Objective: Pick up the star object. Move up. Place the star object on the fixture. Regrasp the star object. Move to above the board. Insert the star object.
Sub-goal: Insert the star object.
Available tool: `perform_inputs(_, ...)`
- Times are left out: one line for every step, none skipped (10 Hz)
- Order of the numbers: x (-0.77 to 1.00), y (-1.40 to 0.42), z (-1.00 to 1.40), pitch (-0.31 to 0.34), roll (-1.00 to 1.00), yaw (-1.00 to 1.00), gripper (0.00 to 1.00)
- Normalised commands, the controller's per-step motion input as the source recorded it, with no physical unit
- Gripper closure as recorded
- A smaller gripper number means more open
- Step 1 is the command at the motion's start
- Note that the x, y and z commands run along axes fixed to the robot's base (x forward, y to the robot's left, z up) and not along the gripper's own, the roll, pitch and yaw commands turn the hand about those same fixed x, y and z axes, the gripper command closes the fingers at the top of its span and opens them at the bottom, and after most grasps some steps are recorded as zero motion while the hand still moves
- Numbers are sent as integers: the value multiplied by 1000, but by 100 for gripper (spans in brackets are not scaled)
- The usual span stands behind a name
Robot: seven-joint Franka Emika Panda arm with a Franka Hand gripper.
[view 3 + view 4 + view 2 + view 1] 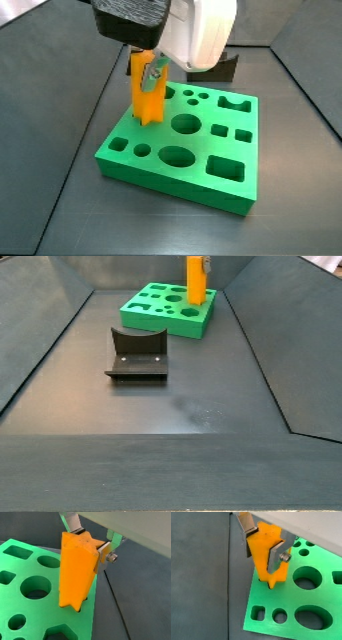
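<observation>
The star object (264, 554) (79, 569) (144, 98) (195, 282) is an orange ridged bar, held upright. My gripper (262, 543) (91, 542) (147, 60) is shut on its upper part, silver fingers (276, 559) pressing opposite sides. The bar's lower end meets the green board (298, 617) (27, 607) (181, 165) (167, 311) at a hole near the board's edge; how deep it sits I cannot tell. In a side view the gripper itself is cut off above the bar. The fixture (138, 353), a dark bracket on a base plate, stands on the floor apart from the board.
The board has round, square and hexagonal cut-outs (185, 125). Dark sloping walls (54, 346) enclose the grey floor. The dark fixture (221, 68) sits behind the board under the arm.
</observation>
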Motion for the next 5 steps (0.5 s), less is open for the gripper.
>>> perform_inputs(0, 0, -63, 0, 0, 14, 100)
perform_inputs(0, 0, 0, 0, 0, 29, 100)
perform_inputs(0, 0, -174, 190, 21, -294, 100)
perform_inputs(-63, 0, -206, 410, 64, -700, 100)
perform_inputs(-60, 0, -209, 393, 54, -726, 100)
